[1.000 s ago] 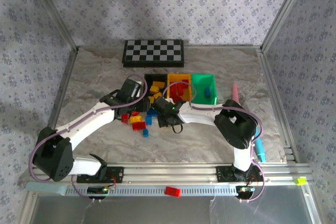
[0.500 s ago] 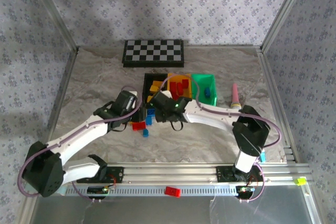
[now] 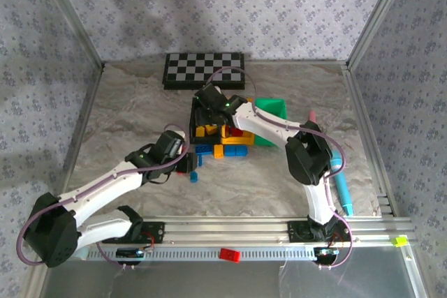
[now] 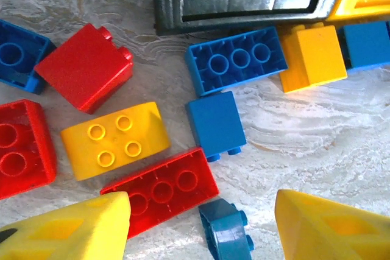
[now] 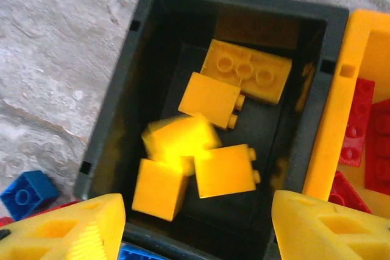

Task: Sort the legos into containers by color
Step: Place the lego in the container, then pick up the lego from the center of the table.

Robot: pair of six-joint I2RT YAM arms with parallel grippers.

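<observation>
The right gripper [image 5: 198, 204] has swung from the loose pile to above the black bin [image 5: 119, 89], and its jaws stand spread with nothing between them; a blurred yellow brick [image 5: 178, 140] at about its 12 o'clock is dropping among other yellow ones, so one more lego looks sorted. The left gripper [image 4: 202, 208] has drawn back over the pile, likewise released and empty. A long red brick [image 4: 161, 190] lies toward its 9 o'clock, a small blue brick [image 4: 226, 235] at 5 o'clock
</observation>
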